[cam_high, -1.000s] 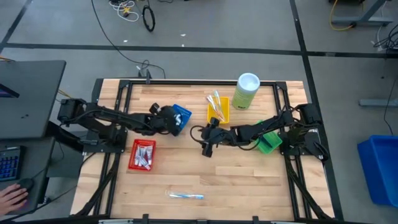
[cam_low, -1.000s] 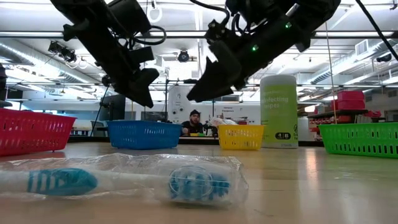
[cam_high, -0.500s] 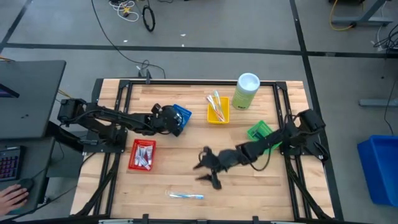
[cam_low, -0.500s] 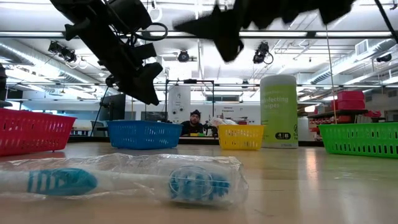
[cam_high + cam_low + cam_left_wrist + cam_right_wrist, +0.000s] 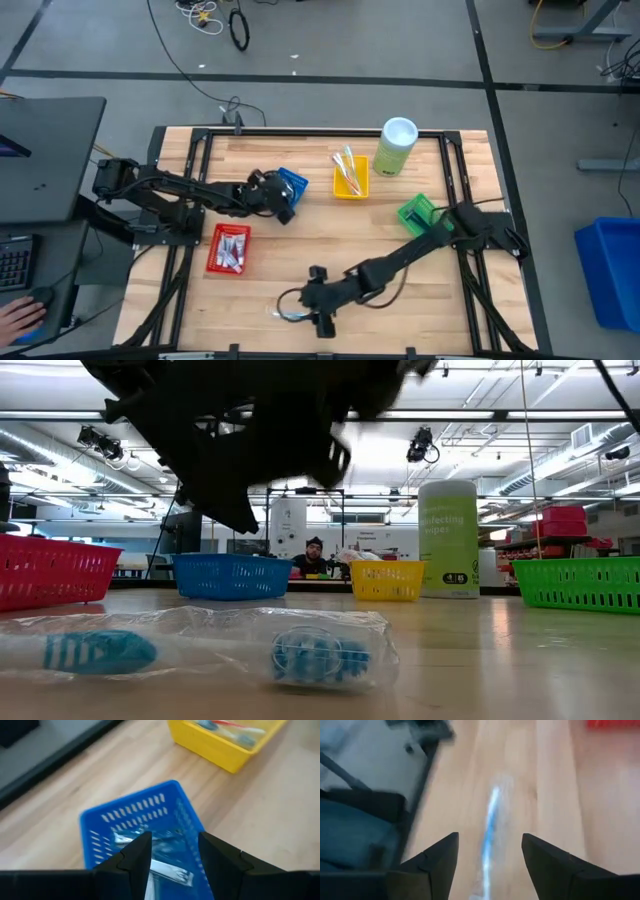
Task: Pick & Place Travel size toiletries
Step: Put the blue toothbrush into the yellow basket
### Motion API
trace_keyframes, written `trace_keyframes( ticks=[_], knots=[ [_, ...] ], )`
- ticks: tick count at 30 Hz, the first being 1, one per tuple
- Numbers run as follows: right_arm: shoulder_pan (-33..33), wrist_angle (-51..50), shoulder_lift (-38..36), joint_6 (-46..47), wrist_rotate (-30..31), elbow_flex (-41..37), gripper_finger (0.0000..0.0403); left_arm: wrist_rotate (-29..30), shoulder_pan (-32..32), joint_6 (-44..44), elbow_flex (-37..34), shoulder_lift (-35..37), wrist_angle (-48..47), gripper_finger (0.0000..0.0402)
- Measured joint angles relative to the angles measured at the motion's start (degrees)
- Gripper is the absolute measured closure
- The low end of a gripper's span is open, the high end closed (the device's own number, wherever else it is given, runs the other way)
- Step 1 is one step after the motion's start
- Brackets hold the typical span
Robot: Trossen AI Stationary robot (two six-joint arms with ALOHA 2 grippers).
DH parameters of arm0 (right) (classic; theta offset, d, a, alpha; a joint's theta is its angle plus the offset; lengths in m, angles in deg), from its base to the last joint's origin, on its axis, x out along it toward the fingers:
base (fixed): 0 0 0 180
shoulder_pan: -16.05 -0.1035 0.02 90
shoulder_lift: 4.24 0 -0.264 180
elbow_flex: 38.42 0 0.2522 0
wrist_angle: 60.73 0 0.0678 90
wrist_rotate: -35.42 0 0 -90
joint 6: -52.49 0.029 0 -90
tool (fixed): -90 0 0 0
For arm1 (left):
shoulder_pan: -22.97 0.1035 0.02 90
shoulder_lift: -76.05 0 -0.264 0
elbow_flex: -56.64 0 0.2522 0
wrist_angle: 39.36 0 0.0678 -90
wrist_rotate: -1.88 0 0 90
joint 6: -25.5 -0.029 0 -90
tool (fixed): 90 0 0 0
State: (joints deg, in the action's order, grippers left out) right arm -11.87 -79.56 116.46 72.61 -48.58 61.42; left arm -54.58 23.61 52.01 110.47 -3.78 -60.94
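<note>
One toothbrush (image 5: 298, 315) with a blue and white handle, in a clear wrapper, lies flat on the wood near the table's near edge; it fills the foreground of the low view (image 5: 200, 651). My right gripper (image 5: 308, 303) hovers open above it, touching nothing; in the right wrist view the toothbrush (image 5: 490, 822) lies lengthwise between the two fingers, farther off (image 5: 489, 865). My left gripper (image 5: 172, 855) is open above the blue tray (image 5: 135, 815), which holds wrapped items. In the high view that gripper (image 5: 276, 197) sits at the blue tray's (image 5: 294, 182) left side.
A red tray (image 5: 228, 248) with white tubes sits left of centre. A yellow tray (image 5: 350, 176) with toothbrushes and a pale-green canister (image 5: 397, 146) stand near the far edge. A green tray (image 5: 418, 213) is on the right. A person sits behind the table (image 5: 313, 555).
My right arm has swung from the table's middle toward the near edge, ending over the wrapped toothbrush; it shows as a dark blur in the low view. The toothbrush has not moved. My left gripper has stayed at the blue tray.
</note>
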Motion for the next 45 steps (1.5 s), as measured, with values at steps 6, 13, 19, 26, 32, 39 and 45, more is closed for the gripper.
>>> trace_keyframes(
  ticks=[6,13,19,26,32,39,45],
  knots=[
    [-0.7,-1.2,9.2,-0.6,-0.3,4.9,0.0173,-5.8,0.0,0.4,0.0,0.0,-0.2,0.0232],
    [-0.8,-2.4,11.6,-1.1,3.1,5.2,0.0172,-6.6,-1.2,0.3,0.0,0.0,-0.2,0.0233],
    [-1.4,-2.7,11.9,-12.9,5.0,5.2,0.0239,-6.4,-1.8,-0.4,0.0,0.0,-0.1,0.0233],
    [-0.3,-3.9,11.6,-9.2,2.8,5.3,0.0343,-6.2,-1.8,-1.7,0.0,0.0,-0.1,0.0233],
    [0.7,-6.4,10.1,-10.9,2.8,5.1,0.0369,-6.2,-1.8,-0.8,0.0,0.0,-0.1,0.0233],
    [0.9,-25.3,1.4,-6.9,10.7,5.1,0.0369,-6.2,-1.8,0.6,0.0,0.0,-0.1,0.0233],
    [1.0,-48.6,-7.6,5.7,20.9,5.1,0.0367,-6.2,-1.8,2.4,0.0,0.0,-0.1,0.0233]
  ],
)
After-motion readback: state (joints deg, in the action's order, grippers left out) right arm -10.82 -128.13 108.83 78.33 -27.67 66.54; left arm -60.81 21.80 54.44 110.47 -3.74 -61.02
